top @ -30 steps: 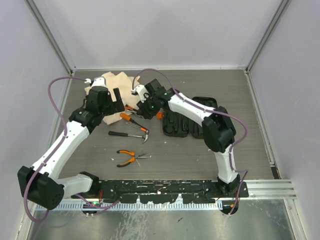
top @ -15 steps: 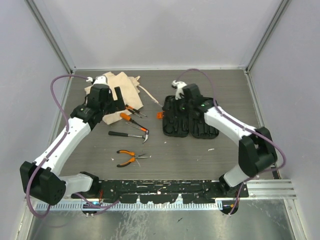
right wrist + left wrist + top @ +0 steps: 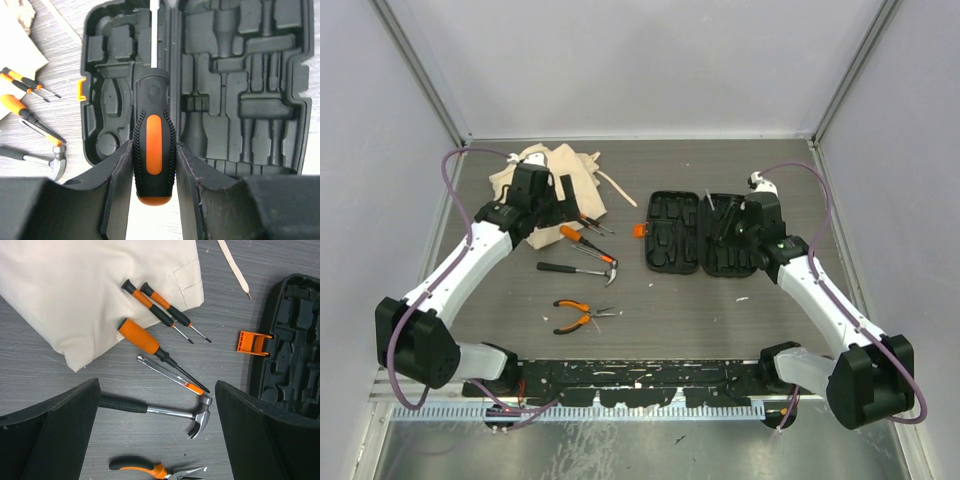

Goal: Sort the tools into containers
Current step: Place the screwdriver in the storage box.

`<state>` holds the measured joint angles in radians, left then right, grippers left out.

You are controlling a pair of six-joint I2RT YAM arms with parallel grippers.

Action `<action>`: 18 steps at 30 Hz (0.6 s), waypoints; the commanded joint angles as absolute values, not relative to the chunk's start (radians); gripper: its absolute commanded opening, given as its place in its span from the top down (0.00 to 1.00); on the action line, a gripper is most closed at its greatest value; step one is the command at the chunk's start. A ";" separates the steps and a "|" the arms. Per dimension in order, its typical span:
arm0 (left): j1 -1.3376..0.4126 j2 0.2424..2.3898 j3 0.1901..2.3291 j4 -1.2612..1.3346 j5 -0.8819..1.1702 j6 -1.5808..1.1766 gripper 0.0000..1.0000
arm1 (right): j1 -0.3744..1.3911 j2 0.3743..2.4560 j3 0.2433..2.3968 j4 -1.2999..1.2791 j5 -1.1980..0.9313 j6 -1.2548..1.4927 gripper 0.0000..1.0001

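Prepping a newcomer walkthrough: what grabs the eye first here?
The right claw, shut on an orange-and-black screwdriver, hangs over the open black tool case on the right side. On the left, the open left claw hovers over a hammer, screwdrivers and pliers lying loose by the beige bag.
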<state>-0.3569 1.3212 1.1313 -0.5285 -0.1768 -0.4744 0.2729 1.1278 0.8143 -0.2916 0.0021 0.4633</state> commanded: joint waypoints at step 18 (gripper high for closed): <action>-0.356 1.393 1.189 -0.491 -0.090 -0.503 0.02 | 0.253 1.204 0.697 -0.264 -0.033 0.553 0.97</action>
